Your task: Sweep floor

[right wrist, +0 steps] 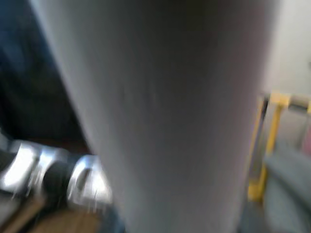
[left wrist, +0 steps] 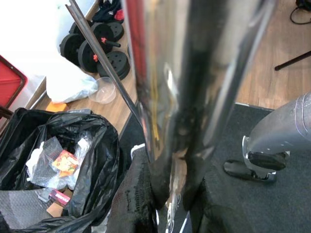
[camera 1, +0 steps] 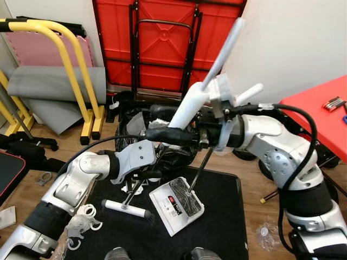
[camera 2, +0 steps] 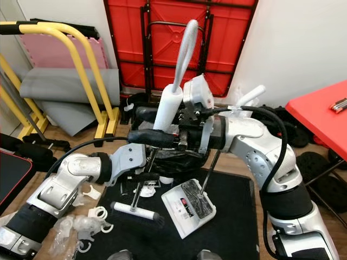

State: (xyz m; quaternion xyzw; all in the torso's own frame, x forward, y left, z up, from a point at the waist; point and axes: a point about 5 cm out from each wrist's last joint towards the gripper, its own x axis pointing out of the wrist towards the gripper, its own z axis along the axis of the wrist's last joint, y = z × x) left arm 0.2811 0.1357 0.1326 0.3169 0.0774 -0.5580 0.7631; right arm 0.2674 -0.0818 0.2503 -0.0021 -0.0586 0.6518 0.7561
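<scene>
My right end effector (camera 1: 187,135) is closed around the white foam grip (camera 1: 190,105) of the sweeper handle, and my left end effector (camera 1: 157,157) pinches the chrome shaft (left wrist: 194,73) lower down. So both arms are on the 1 tool, right above left.

The relation that matters is the line of the handle. It runs from the white tip (camera 1: 230,38), up and toward the red folded table (camera 1: 162,43) against the wall, down through my 2 grips to the thin rod (camera 1: 199,170) that meets the sweeper head (camera 1: 176,203). That head lies on the black mat (camera 1: 217,227), toward the mat's left edge and just in front of my feet. A white dustpan lies on the mat near its middle, close to the head but apart from it.

The head sits below and slightly left of my grips, so I judge a push along the shaft would drive it toward the mat's near edge, away from the open black rubbish bag (left wrist: 58,160). The left end effector is nearer the head and should steer; the right supplies leverage at the top.
</scene>
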